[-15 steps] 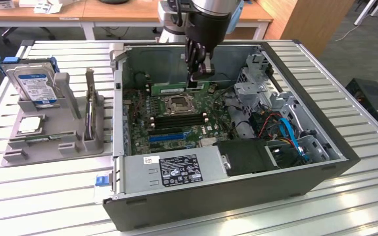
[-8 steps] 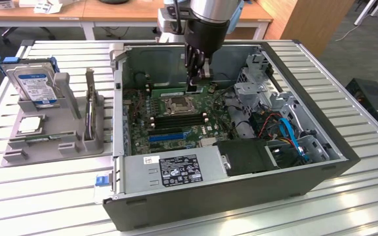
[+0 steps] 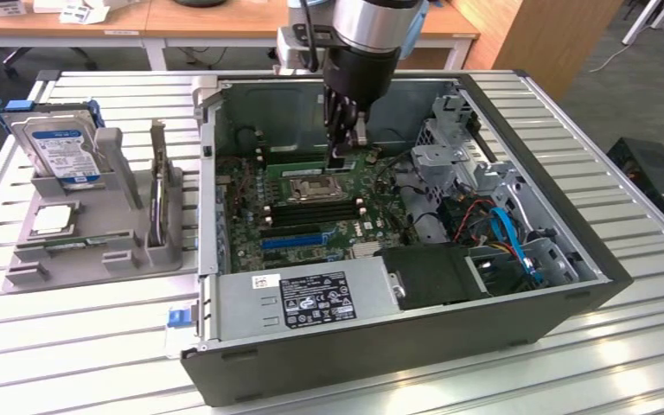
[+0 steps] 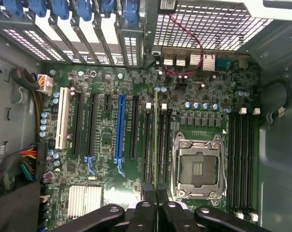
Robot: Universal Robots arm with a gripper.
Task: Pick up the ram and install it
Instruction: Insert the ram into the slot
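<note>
While pinched, ram (image 4: 157, 145) stands just beside processor socket (image 4: 196, 166)

Pressed onto its near end, the gripper (image 4: 157, 210) fingers hold the ram edge-on, lined along the black memory slots (image 4: 148, 140) next to that socket; whether it is seated cannot be told

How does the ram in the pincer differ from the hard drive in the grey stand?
The ram is a thin green stick; the hard drive is a broad slab with a blue-and-white label. The ram is gripped by the pincer inside the case, over the motherboard; the hard drive sits in the grey stand outside it, on the exterior view's left. Both stand on edge.
</note>
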